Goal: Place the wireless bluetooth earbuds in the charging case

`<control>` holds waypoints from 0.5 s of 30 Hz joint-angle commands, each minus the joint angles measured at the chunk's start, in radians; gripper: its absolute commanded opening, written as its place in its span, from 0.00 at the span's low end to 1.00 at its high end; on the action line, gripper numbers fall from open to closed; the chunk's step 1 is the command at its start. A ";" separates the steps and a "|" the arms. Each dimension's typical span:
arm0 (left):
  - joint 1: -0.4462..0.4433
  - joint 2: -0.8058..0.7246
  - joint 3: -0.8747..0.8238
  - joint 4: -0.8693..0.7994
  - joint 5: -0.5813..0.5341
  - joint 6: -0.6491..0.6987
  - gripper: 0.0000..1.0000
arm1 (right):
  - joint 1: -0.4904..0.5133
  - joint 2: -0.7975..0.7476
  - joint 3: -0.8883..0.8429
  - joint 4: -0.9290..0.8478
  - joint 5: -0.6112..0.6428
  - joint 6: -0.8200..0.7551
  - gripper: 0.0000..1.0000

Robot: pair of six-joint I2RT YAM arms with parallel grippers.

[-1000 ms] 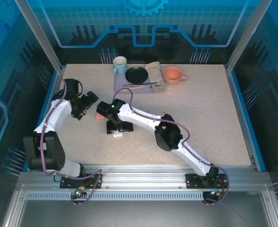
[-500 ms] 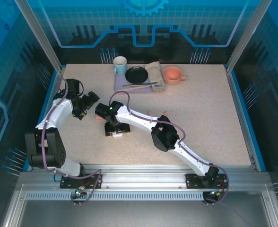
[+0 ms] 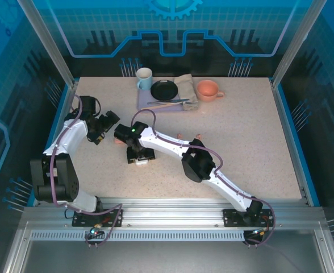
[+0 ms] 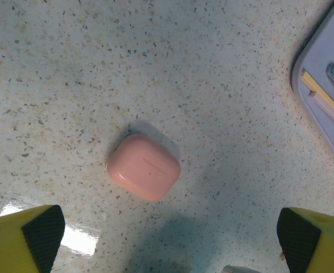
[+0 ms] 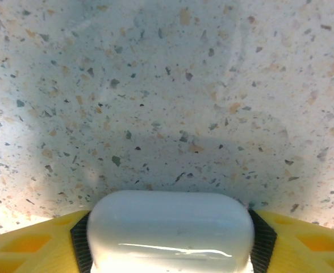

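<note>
A closed pink charging case lies on the speckled table, ahead of my left gripper. That gripper is open, its yellow fingers far apart and nothing between them. In the top view the left gripper sits just left of the pink case. My right gripper is shut on a white charging case, held low over the table; from above it is at the white case. A tiny pink earbud lies beside the right forearm. The white earbuds are hidden.
At the back stand a light blue mug, a grey tray with a black dish and utensils, a folded cloth and an orange mug. The tray's corner shows at right in the left wrist view.
The right arm shifted slightly left and its gripper closed on the white case, then held still. The left arm has barely moved.
</note>
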 commanded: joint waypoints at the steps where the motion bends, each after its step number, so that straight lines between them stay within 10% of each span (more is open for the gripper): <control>1: 0.013 0.002 -0.011 -0.001 0.027 0.006 0.99 | 0.026 0.014 0.000 -0.006 -0.021 0.018 0.64; 15: 0.012 -0.094 -0.104 0.090 0.132 0.016 0.99 | -0.049 -0.250 -0.145 0.068 0.070 0.042 0.53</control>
